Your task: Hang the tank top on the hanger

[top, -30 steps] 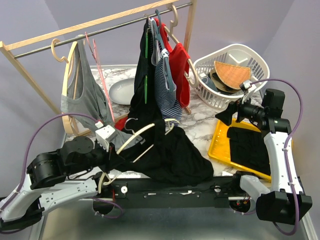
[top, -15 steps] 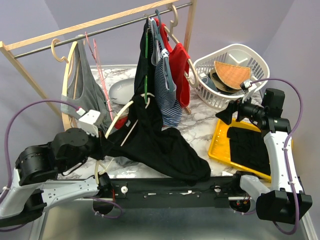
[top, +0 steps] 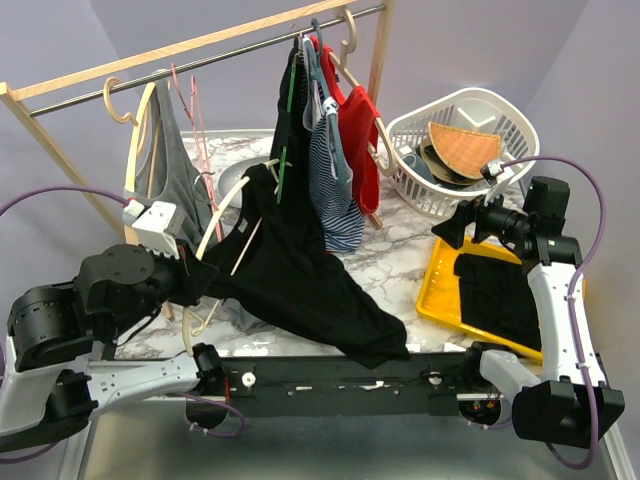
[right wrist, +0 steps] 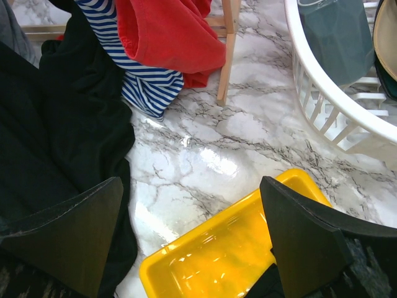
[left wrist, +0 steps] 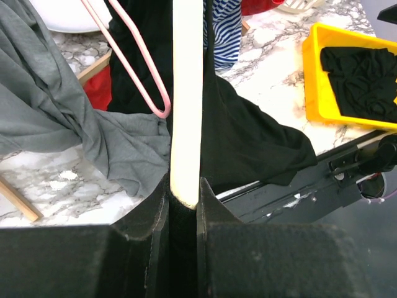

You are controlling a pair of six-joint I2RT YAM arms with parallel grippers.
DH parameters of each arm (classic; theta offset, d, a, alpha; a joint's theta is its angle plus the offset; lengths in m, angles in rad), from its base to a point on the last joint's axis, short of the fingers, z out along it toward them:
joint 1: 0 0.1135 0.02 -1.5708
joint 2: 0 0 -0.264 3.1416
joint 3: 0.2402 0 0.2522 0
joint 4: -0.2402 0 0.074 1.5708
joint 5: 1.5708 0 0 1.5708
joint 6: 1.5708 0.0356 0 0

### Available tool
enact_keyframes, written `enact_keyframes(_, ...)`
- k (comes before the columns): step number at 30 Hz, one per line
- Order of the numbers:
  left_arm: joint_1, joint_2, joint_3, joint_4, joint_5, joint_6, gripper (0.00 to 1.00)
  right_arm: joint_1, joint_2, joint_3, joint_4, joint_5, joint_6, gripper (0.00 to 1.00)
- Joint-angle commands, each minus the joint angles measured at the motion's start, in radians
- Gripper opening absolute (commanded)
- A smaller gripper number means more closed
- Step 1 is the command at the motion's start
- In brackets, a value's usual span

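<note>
My left gripper [top: 196, 284] is shut on the middle of the cream wooden hanger [top: 222, 222], whose pale arm runs straight up from my jaws [left wrist: 187, 93]. The black tank top [top: 292, 272] hangs on it, held up in the air in front of the rack. Its limp hem trails down to the table's near edge [left wrist: 254, 139]. The hanger's top end lies against the hanging clothes and its hook is hard to make out. My right gripper [top: 447, 234] hovers open over the yellow tray [right wrist: 236, 248] with nothing between its fingers [right wrist: 68, 236].
The wooden rack [top: 200, 45] holds a grey tank top [top: 172, 180], a pink wire hanger [left wrist: 133, 59], a green-striped black garment, a striped top [right wrist: 146, 87] and a red top [right wrist: 167, 31]. A white basket [top: 465, 150] stands back right. Black cloth [top: 500, 295] lies in the tray.
My left arm has lifted the hanger with the tank top up and back toward the rack, and the fabric has come mostly off the table. The right arm has not moved.
</note>
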Motion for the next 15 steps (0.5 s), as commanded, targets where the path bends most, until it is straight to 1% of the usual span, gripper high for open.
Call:
enact_keyframes(1,0.008,-0.040,0.026,-0.125,0.012,0.073,0.00,-0.008,-0.001,-0.008,0.018,0.019,0.009,1.00)
enact_keyframes(7,0.008,-0.095,-0.049,-0.125,0.067,0.097,0.00,-0.008,-0.001,-0.008,0.018,0.014,0.010,1.00)
enact_keyframes(9,0.008,-0.103,-0.074,-0.127,0.105,0.116,0.00,-0.008,-0.001,-0.008,0.018,0.013,0.010,1.00)
enact_keyframes(12,0.008,-0.112,-0.112,-0.127,0.119,0.120,0.00,-0.008,0.001,-0.008,0.018,0.014,0.012,1.00)
enact_keyframes(15,0.008,-0.123,-0.131,-0.128,0.104,0.113,0.00,-0.008,-0.001,-0.008,0.019,0.017,0.010,1.00)
